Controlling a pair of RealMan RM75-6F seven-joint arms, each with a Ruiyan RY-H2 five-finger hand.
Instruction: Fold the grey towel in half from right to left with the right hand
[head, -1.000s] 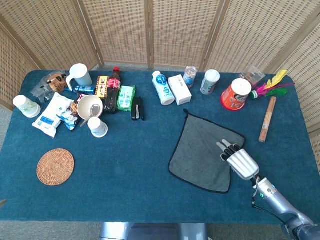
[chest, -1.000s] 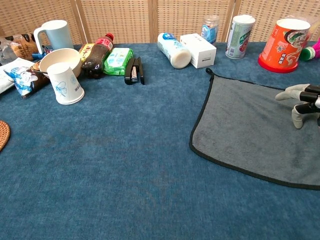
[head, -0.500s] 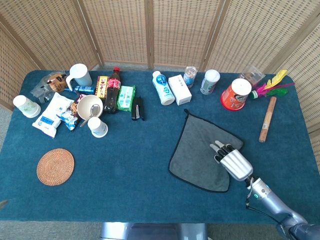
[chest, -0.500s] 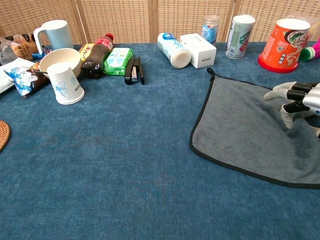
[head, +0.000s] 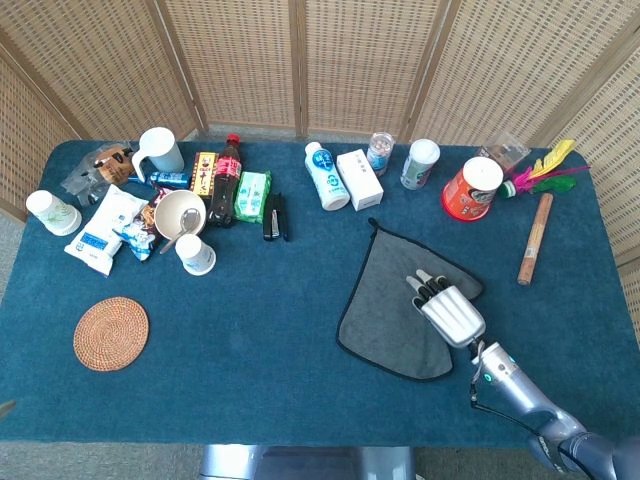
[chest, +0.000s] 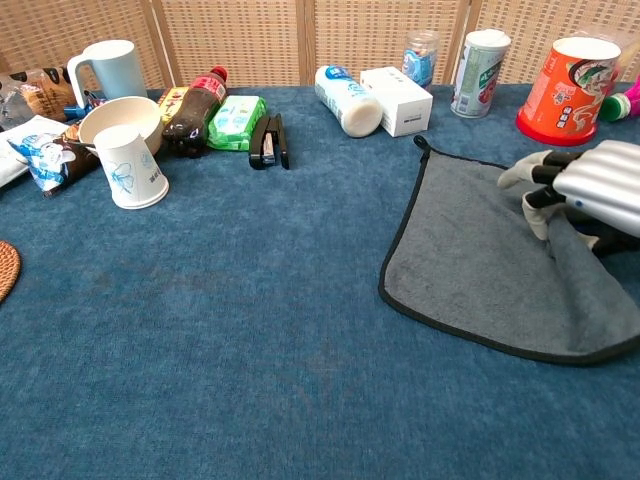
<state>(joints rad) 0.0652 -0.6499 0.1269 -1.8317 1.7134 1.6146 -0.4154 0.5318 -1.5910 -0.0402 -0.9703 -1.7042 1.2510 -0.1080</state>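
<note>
Nearest us, our right hand (head: 447, 312) hovers over the right part of the grey towel (head: 393, 310), gripping its lifted right edge, fingers (chest: 517, 171) curled and pointing left. In the chest view that edge hangs bunched under the hand, while the towel's left part lies flat on the blue table (head: 260, 320). Well left of the towel we see a round woven coaster (head: 111, 333). Just beyond the towel are a white box (head: 360, 178) and a white bottle (head: 326, 176); to its far right, an orange cup (head: 471, 189).
</note>
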